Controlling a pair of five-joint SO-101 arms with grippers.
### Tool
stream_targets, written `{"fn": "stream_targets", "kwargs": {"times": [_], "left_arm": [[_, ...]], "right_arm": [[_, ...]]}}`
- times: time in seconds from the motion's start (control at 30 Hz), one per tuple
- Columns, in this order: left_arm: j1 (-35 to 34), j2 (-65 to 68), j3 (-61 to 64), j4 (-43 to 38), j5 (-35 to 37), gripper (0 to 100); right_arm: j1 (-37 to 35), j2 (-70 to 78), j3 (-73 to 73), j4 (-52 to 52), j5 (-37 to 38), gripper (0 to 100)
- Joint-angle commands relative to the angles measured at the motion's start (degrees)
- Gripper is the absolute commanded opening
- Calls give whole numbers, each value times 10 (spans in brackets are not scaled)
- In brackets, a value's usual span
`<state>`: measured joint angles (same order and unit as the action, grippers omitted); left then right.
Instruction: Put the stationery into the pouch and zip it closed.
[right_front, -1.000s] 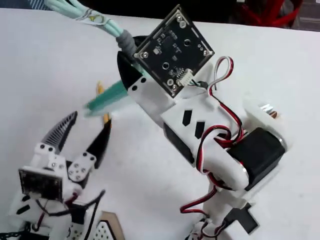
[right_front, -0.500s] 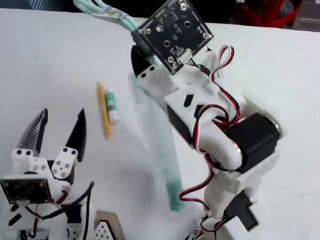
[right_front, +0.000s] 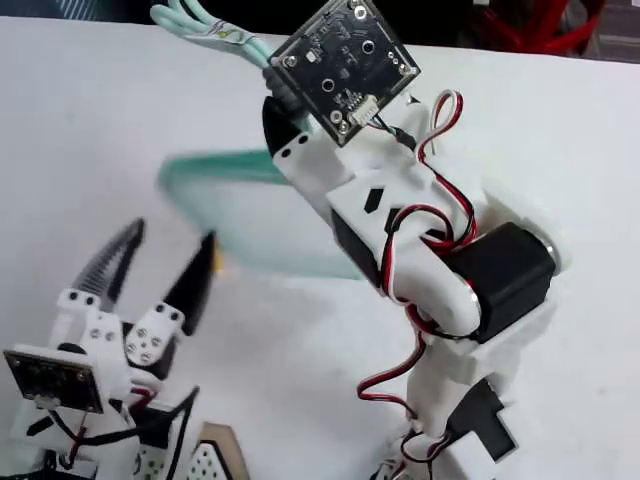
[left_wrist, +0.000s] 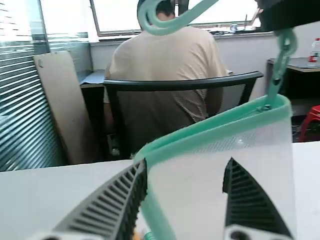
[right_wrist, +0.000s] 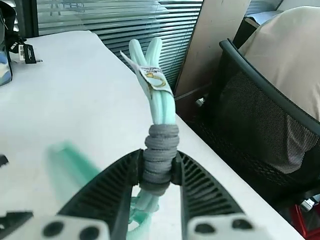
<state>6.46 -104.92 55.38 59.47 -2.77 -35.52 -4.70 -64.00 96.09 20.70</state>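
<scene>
The pouch (right_front: 250, 215), clear mesh with a teal rim, hangs blurred above the white table (right_front: 90, 120). Its teal strap (right_front: 215, 35) is wrapped in grey where my right gripper (right_wrist: 159, 164) is shut on it. In the right wrist view the pouch (right_wrist: 70, 155) is a teal smear left of the gripper. My left gripper (right_front: 160, 262) stands open at the front left, just short of the pouch's lower edge. In the left wrist view the pouch (left_wrist: 220, 150) hangs right in front of the left gripper (left_wrist: 186, 165). A speck of yellow pencil (right_front: 218, 263) peeks out by one left finger; the other stationery is hidden behind the pouch.
A tan perforated piece (right_front: 215, 450) lies at the table's front edge by the left arm's base. The right arm's body (right_front: 440, 280) takes up the middle right. Red framework (right_front: 545, 25) stands beyond the far edge.
The pouch has swung from hanging edge-on toward the front to broadside over the pencil spot. My left gripper has shifted right and forward, still open.
</scene>
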Motion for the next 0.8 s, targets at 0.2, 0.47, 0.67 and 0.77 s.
{"fn": "stream_targets", "kwargs": {"times": [0.2,0.47,0.67,0.77], "left_arm": [[7,2,-33,0,7,245],[-17,4,-226,70,5,245],[-17,4,-178,49,-41,242],[-40,4,-143,14,-41,242]], "right_arm": [[-7,-7,-2,-2,-1,20],[40,36,-4,-16,-5,19],[-26,-7,-8,8,-1,19],[-58,-46,-7,16,0,19]]}}
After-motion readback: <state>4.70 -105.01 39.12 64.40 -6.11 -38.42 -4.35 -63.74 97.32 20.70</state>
